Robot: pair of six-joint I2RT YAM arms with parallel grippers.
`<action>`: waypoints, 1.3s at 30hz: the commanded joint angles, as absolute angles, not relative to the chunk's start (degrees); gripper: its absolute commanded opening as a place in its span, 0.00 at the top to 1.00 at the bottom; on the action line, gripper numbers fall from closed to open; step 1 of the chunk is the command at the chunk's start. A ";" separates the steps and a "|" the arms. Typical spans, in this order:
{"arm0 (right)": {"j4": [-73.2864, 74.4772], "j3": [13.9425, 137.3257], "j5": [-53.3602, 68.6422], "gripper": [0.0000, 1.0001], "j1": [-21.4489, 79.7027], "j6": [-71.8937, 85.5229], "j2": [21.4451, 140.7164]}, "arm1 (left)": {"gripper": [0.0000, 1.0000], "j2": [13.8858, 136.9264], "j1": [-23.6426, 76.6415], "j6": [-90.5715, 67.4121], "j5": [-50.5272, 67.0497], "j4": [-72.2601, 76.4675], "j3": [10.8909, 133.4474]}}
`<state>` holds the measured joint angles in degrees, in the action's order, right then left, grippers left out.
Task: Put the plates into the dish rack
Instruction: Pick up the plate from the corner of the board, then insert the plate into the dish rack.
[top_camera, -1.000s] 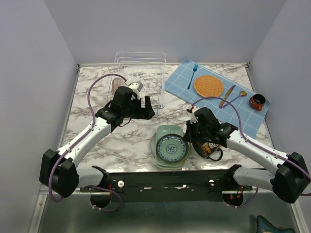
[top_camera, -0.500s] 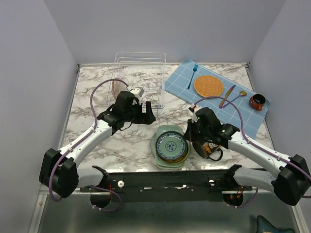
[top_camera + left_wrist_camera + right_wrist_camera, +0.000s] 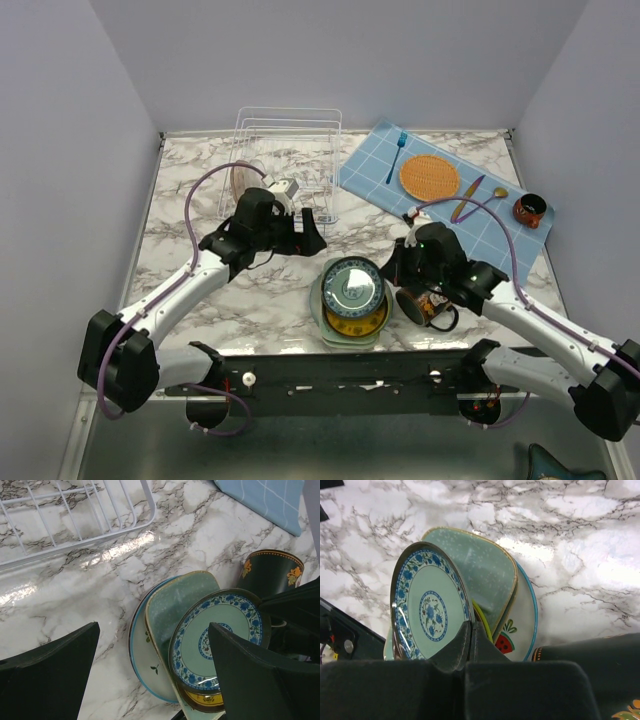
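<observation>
A stack of plates lies near the front of the table: a white watermelon plate (image 3: 517, 630) at the bottom, a mint-green rounded-square one (image 3: 345, 268), a yellow one (image 3: 358, 318). My right gripper (image 3: 471, 625) is shut on the right rim of the teal-patterned plate (image 3: 427, 612), which stands tilted up off the stack. My left gripper (image 3: 310, 228) hangs open between the stack and the dish rack (image 3: 288, 130), holding nothing. A brownish plate (image 3: 240, 178) stands in the rack's left end.
A black decorated mug (image 3: 425, 305) lies right of the stack, close under my right wrist. At the back right, a blue mat (image 3: 440, 215) carries an orange woven mat (image 3: 429, 176), a fork (image 3: 396, 155), a spoon and a small cup (image 3: 530, 210).
The teal-patterned plate has been tipped up from flat on the stack by my right gripper, baring the yellow plate beneath. My left gripper drifted slightly right.
</observation>
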<state>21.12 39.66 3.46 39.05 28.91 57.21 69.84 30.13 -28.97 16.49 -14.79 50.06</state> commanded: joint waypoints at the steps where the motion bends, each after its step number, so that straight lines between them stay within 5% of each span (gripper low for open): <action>1: 17.67 38.85 0.35 0.99 39.38 31.29 53.97 | 0.01 68.73 30.41 -31.55 22.40 -9.50 47.90; 28: 11.43 37.18 -4.92 1.00 39.38 35.59 48.25 | 0.11 71.19 30.41 -42.10 35.15 12.48 35.78; 39: 6.95 37.27 -2.81 1.00 39.38 37.09 50.45 | 0.46 72.07 30.41 -48.43 40.08 24.16 32.17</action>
<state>11.49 37.50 -3.38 39.05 35.46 49.43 71.59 30.13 -45.15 36.32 16.84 33.36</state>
